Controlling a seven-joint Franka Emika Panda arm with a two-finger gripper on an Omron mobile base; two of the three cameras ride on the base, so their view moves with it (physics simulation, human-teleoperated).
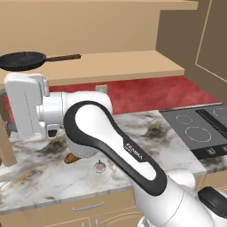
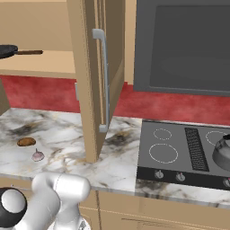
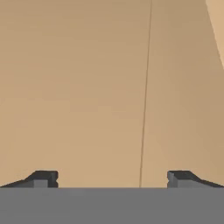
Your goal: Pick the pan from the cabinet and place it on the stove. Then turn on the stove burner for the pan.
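The dark pan (image 1: 21,60) lies on the tan shelf of the open cabinet (image 1: 128,65), its brown handle pointing right. The right base view shows the pan (image 2: 6,50) at the far upper left. In the left base view the arm's white hand (image 1: 25,105) hangs just below the shelf edge, under the pan. My gripper (image 3: 112,179) is open, and between its fingertips (image 3: 42,178) there is only tan wood with a vertical seam. The stove (image 2: 176,134) sits to the right, with a burner (image 2: 163,152) as a white circle at its front left.
An open cabinet door (image 2: 92,76) with a silver bar handle (image 2: 104,78) juts out over the marble counter (image 2: 58,134). A brown lump (image 2: 26,142) and a small pinkish bulb (image 2: 37,156) lie on the counter. A kettle (image 2: 223,152) stands on the stove's right side, with knobs (image 2: 158,174) along the front.
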